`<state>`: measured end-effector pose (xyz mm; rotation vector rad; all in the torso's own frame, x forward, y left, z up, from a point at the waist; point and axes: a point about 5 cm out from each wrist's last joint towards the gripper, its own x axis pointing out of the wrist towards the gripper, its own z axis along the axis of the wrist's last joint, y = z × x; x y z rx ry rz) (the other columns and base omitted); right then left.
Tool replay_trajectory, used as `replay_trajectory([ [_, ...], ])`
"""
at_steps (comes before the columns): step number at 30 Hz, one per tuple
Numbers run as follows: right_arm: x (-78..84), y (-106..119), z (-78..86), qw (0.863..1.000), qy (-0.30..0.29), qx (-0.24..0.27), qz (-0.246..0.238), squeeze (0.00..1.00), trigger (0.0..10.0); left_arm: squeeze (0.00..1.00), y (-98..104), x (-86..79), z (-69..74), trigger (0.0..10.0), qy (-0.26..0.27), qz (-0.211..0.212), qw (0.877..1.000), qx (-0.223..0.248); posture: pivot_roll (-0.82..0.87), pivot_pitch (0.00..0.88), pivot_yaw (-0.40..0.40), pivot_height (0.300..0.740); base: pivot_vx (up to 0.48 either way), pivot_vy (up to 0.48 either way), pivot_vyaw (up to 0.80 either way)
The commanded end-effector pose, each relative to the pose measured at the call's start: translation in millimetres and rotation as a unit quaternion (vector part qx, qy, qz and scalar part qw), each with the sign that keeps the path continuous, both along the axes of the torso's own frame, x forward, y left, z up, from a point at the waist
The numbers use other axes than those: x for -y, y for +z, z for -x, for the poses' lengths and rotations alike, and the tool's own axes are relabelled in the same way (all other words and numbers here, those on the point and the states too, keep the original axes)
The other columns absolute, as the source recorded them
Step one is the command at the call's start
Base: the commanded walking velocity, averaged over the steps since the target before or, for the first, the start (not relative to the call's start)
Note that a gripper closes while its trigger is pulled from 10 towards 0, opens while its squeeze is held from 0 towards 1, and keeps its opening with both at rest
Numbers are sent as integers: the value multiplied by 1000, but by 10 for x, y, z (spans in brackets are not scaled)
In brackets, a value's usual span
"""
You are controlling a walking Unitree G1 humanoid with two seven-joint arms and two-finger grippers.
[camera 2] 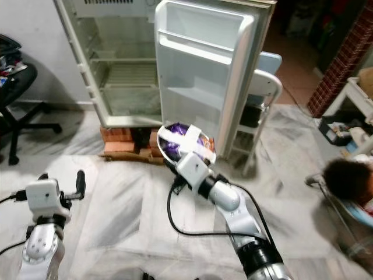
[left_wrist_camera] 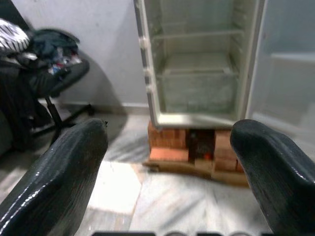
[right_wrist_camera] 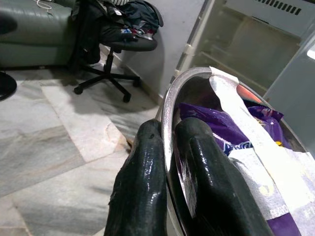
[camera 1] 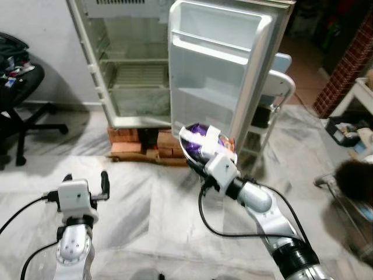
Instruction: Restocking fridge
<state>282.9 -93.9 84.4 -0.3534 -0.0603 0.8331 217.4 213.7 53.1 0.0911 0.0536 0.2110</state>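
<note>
Fingers (right_wrist_camera: 147, 182) pinch bowl (right_wrist_camera: 173, 105) rim — purple packet (right_wrist_camera: 221, 137) inside, fridge (camera 1: 137, 87) ahead.

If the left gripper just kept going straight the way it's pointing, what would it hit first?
Probably the stack of bricks under the open fridge. The left gripper points across bare floor at the fridge's base, though depth is hard to judge.

Head stereo pair looks down and forward at the open fridge (camera 1: 145, 64); both wrist views face the same fridge, low, near the floor (left_wrist_camera: 162, 206).
</note>
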Motion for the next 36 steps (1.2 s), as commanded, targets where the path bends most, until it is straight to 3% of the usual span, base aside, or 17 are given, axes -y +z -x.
replay_trajectory([
  [1,82,-11,-15,1000,-13,-2,3,0,10000,0,-28,16,13,10000,-2,5,1000,-9,25,0,-13,740,0,428,0],
  [28,50,7,-110,999,-35,10,-2,0,10000,0,54,0,-122,10000,-24,-11,1000,-1,31,0,13,740,0,430,0],
  [36,69,30,-123,999,-32,18,-1,0,10000,0,64,24,-123,10000,-33,-19,999,6,30,0,10,740,286,383,0],
])
